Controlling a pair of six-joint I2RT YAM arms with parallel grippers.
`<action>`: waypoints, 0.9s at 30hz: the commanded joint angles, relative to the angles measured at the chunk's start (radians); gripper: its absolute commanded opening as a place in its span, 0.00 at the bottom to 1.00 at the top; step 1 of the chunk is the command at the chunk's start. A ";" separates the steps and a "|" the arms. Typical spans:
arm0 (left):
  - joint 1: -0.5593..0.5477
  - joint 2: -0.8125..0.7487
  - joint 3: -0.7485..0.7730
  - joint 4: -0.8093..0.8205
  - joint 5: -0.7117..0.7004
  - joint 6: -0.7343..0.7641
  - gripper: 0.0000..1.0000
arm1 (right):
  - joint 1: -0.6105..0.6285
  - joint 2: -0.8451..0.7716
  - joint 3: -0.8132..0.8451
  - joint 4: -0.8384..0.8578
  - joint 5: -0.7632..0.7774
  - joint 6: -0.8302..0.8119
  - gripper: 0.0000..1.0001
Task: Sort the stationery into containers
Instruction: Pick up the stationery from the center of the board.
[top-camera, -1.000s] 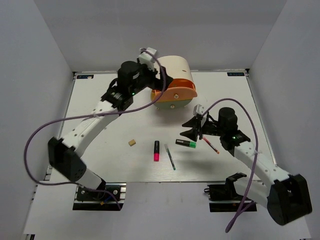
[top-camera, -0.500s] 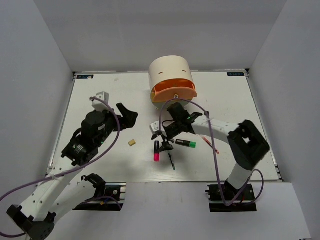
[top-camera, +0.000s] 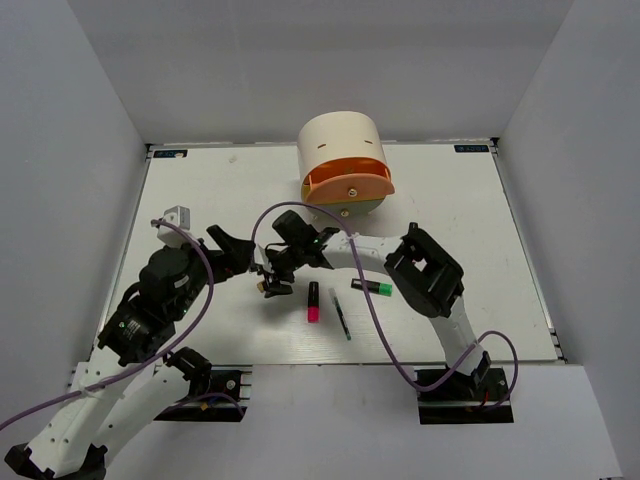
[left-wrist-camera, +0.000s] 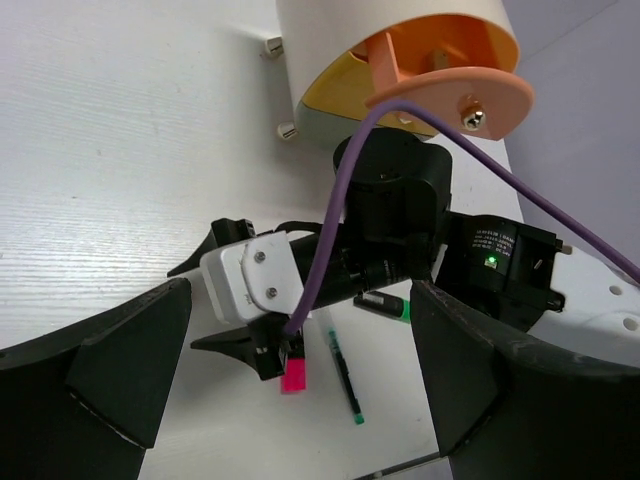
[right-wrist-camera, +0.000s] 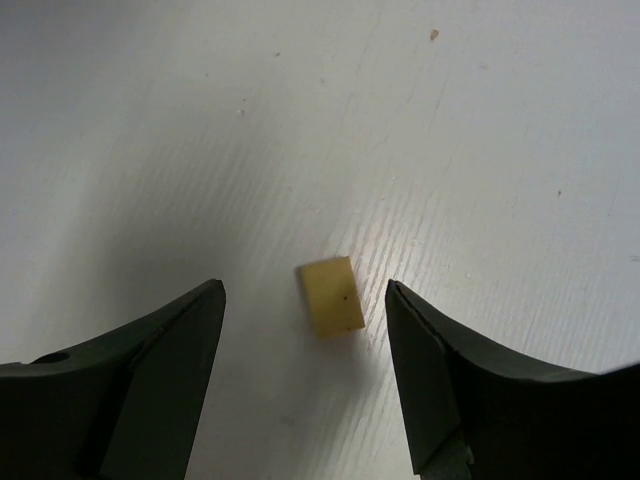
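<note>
eraser (right-wrist-camera: 332, 296) between right jaws, cabinet (top-camera: 343, 150) behind

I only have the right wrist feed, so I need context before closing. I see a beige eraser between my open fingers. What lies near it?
Observer: A black marker with a pink end lies just to the right of the eraser, apart from it.
Operator: Is a drawer ready?
Observer: The orange upper drawer stands pulled out of the cream cabinet.
Operator: And the other arm?
Observer: The left gripper is open and empty, close beside the right gripper.
</note>
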 joint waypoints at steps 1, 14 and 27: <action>0.003 -0.008 0.016 -0.045 -0.019 0.013 1.00 | 0.011 0.025 0.052 0.031 0.066 0.024 0.70; 0.003 -0.008 0.025 -0.074 0.023 0.033 1.00 | 0.014 0.127 0.121 -0.066 0.122 -0.065 0.56; 0.003 -0.150 -0.061 0.083 0.193 0.066 0.90 | -0.002 -0.115 0.060 -0.239 -0.057 -0.044 0.02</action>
